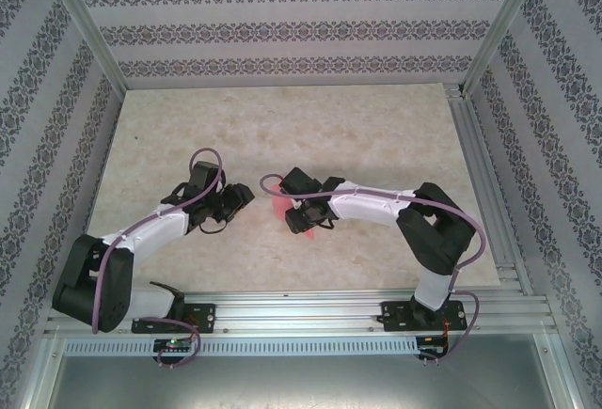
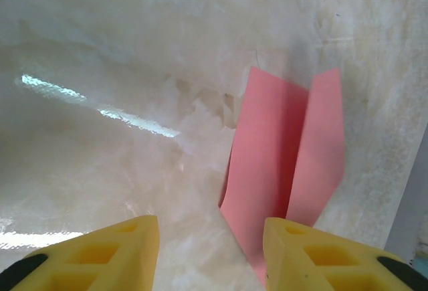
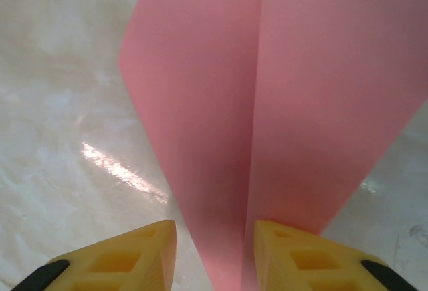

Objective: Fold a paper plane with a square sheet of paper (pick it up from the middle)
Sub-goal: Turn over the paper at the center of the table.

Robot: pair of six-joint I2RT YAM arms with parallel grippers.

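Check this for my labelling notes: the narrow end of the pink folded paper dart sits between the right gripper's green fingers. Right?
No: the right gripper's fingers are yellow, not green, per the right wrist view. The pink folded paper dart's narrow end does sit between them.

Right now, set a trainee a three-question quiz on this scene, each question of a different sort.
1. True or false: the paper plane has a crease running along its length.
2. Pick one. In the top view, the paper plane lies on the table closest to: A) the left arm's base, B) the right arm's jaws, C) the table's far edge.
3. Fill in: in the left wrist view, the left arm's jaws stand ___ (open or shut).

Key: 1 true; 2 B; 3 open.
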